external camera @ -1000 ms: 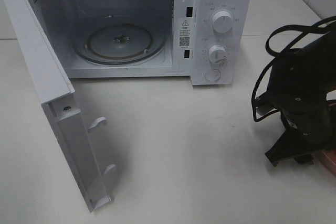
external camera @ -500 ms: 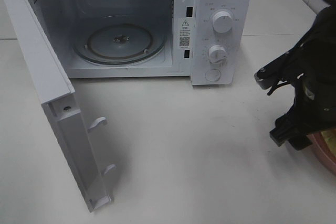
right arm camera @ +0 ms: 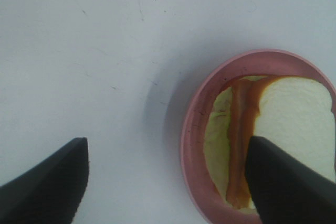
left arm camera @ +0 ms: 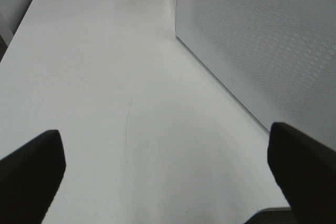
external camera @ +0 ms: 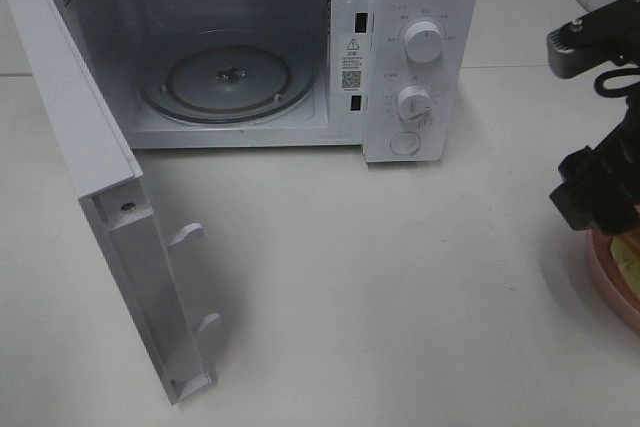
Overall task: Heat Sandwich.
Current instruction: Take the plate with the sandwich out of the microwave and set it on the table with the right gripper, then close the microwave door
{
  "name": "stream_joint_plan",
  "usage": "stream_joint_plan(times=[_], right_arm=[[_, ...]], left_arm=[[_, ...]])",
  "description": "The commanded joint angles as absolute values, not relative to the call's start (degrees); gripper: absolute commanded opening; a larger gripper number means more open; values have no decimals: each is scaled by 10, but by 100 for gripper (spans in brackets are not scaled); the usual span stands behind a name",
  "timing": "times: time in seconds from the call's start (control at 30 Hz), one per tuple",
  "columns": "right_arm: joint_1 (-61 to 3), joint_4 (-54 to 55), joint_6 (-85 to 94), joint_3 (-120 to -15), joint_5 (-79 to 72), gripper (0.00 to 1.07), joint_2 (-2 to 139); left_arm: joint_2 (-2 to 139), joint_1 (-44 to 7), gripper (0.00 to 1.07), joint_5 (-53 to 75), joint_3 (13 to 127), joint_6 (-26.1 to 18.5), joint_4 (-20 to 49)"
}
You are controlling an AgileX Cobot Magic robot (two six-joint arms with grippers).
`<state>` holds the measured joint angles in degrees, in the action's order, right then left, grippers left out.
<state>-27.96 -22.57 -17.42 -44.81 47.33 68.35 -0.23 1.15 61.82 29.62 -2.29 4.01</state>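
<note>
The microwave (external camera: 250, 47) is white all over, dials (external camera: 424, 43) included, with a small black-and-white warning label (external camera: 351, 60) beside its opening and a greyish glass turntable (external camera: 228, 79) inside. Its open door (left arm camera: 262, 40) carries a fine dotted mesh pattern. The tabletop (external camera: 350, 277) is plain off-white. At its right edge the plate (right arm camera: 197, 129) is pink, and the sandwich (right arm camera: 294, 124) is white bread with a tan-brown crust and pale yellow-green filling. Both grippers' fingers (right arm camera: 47, 187) are black.
</note>
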Motion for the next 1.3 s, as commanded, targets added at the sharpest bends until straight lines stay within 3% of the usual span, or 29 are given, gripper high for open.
stream_joint_plan(times=[0.03, 0.5, 1.3], right_arm=[[-280, -195, -140, -450, 477, 78, 651], [-280, -89, -36, -449, 540, 76, 473], [-259, -81, -44, -424, 613, 76, 249]], left_arm=[[-7, 9, 100, 613, 295, -22, 41], [-7, 9, 100, 613, 295, -22, 41], [-7, 9, 100, 613, 295, -22, 41]])
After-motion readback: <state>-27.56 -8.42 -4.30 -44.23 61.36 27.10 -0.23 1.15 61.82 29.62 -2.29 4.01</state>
